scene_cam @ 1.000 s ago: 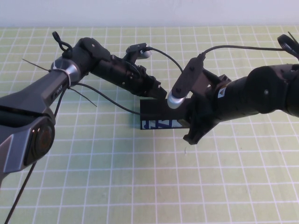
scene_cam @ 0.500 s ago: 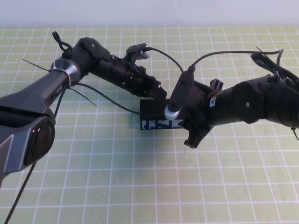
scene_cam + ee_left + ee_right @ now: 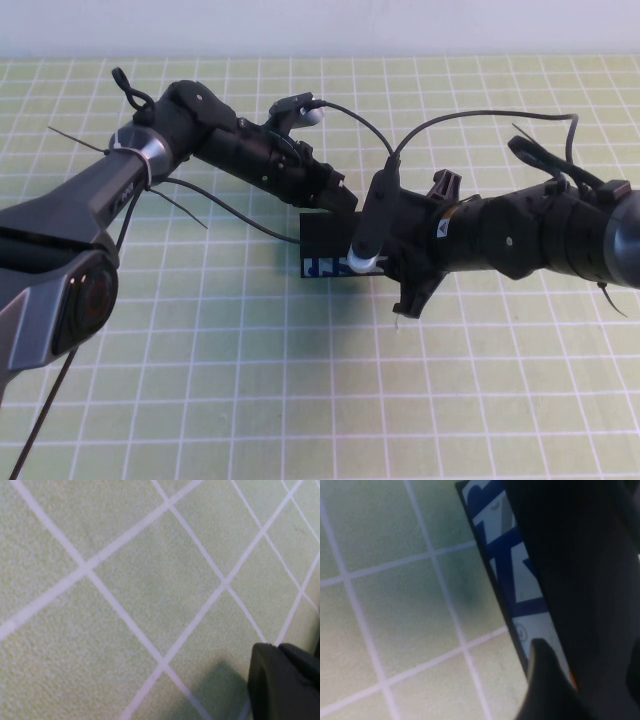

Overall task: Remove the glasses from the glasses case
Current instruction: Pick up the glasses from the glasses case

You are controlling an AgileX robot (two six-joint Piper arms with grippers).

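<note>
High view, L to R, all positions ref. the glasses case (image 3: 328, 240). Left gripper (image 3: 338, 200) sits at the case's far-left top edge, touching or just above it; judged purpose: bracing the box or its lid so it can't slide while the other arm works. Finger state: shut. Left wrist view gives only green grid mat (image 3: 125, 590) plus two dark fingers (image 3: 282, 682), no case in shot, so contact unconfirmed.

Case stands mid-mat, white/blue printed front facing the camera side. Right gripper (image 3: 405, 270) is pressed in over the case's right end, wrist rolled, one finger tip (image 3: 402, 305) hanging past the front wall. Jaws spread wide; nothing visibly clamped. Judged: lined up to reach inside or work the lid.

Hidden: glasses not visible in any view; presumably inside the case, unverified. Lid position (up/down) unreadable, as right arm masks the top. Right wrist view shows the printed front (image 3: 520, 587) close up beside a dark mass, not identifiable.
</note>
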